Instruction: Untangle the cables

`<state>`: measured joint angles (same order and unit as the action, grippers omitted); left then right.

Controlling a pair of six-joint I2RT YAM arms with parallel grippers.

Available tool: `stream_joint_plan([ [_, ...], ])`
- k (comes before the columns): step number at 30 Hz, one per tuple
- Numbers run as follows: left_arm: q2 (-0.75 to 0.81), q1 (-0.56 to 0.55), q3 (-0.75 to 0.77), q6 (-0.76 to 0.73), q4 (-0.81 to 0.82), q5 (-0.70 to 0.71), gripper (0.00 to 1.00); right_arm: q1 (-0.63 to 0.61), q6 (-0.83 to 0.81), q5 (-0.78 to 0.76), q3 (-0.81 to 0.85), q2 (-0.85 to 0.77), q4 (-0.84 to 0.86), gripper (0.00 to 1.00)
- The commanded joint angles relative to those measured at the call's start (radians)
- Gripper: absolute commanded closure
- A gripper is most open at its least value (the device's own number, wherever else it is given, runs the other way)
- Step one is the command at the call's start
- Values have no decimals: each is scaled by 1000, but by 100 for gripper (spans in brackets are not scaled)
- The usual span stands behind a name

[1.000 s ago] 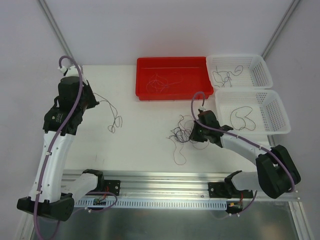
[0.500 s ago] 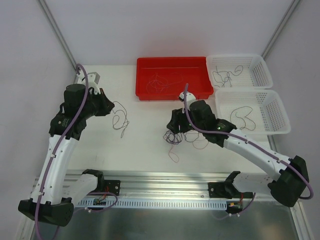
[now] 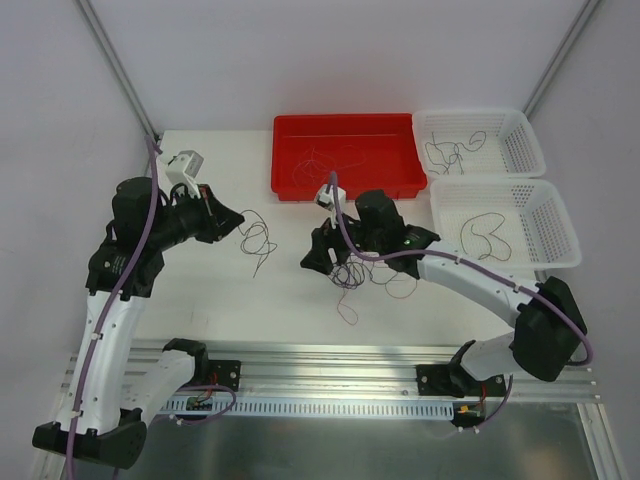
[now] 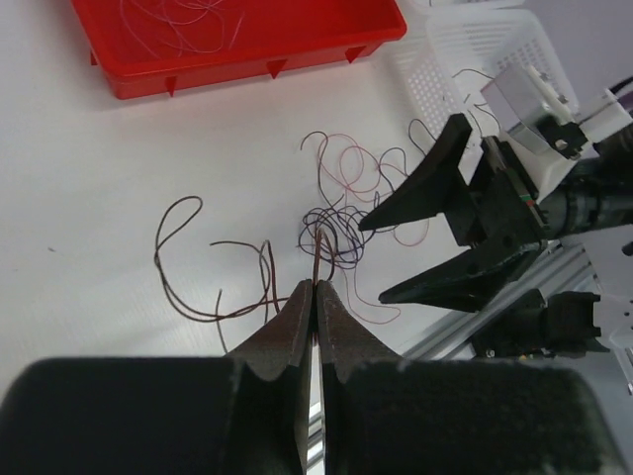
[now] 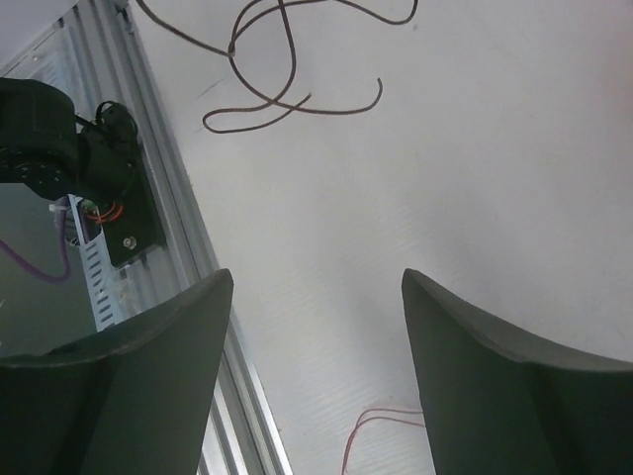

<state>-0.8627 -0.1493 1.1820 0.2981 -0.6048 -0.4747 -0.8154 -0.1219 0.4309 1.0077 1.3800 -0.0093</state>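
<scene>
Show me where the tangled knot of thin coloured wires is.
Top view, centre: the wire knot lies just before the red plastic tray, beside the right hand.

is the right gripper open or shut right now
Open. In the right wrist view the right gripper has its two fingers spread wide apart, with the table showing between them, and they grip nothing.

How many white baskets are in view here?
2. The far basket sits at the far right corner of the table, beside the red tray; the near basket sits just in front of it. No others seem hidden.
</scene>
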Motion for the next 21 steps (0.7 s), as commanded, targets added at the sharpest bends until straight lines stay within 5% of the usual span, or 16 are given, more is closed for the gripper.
stream_joint_plan([
  [1,27,1,36,9,34,-96,100,-4,-78,150,89,49,97,27],
  [21,42,1,87,55,36,-176,100,-21,-41,470,152,218,222,24],
])
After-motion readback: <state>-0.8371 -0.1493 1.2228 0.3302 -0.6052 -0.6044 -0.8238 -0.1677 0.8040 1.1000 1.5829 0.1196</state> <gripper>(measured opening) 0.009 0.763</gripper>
